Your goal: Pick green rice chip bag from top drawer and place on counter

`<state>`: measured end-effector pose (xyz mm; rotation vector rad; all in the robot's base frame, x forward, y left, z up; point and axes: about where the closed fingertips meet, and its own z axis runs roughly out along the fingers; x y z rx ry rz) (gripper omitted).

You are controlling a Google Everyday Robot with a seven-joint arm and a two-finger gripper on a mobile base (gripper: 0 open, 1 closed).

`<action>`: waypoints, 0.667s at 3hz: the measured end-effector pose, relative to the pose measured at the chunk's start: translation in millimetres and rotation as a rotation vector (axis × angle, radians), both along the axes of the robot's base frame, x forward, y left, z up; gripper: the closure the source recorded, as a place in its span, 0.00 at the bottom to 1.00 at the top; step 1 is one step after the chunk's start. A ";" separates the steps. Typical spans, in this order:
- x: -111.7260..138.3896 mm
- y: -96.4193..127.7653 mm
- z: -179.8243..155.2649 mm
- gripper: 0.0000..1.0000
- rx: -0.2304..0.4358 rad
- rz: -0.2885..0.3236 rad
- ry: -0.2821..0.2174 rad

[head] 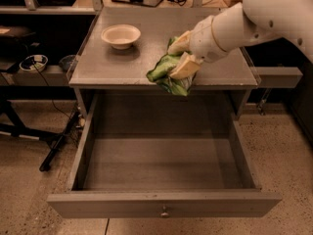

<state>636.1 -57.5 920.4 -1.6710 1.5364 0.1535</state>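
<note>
Over the near edge of the flat grey tabletop (117, 65), the end effector (177, 57) of the white robot arm (264, 18) holds the small crinkly green snack bag (164, 72). Its two cream fingers (183, 68) are shut tight on the bag, one on top and one below. Part of the bag is above the tabletop, and part hangs out past the edge, right above the wide grey drawer (161, 204). The drawer is pulled wide open toward the near side, and it looks bare inside. A cream-white round bowl (121, 35) stands on the far left part of the tabletop, well apart from the bag.

I think the lifting is done and the setting down comes next. What could go wrong? If the fingers let go now, the bag could tip off the edge and fall down into the drawer, because so much of it hangs past the edge. The bag looks thin and slippery, so it might slide out too soon. If the arm swings far to the left, it could bump the bowl.
</note>
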 end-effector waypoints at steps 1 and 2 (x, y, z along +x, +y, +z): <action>29.2 1.2 15.2 1.00 -0.014 0.008 -0.033; 49.0 4.0 21.1 1.00 -0.038 0.017 -0.046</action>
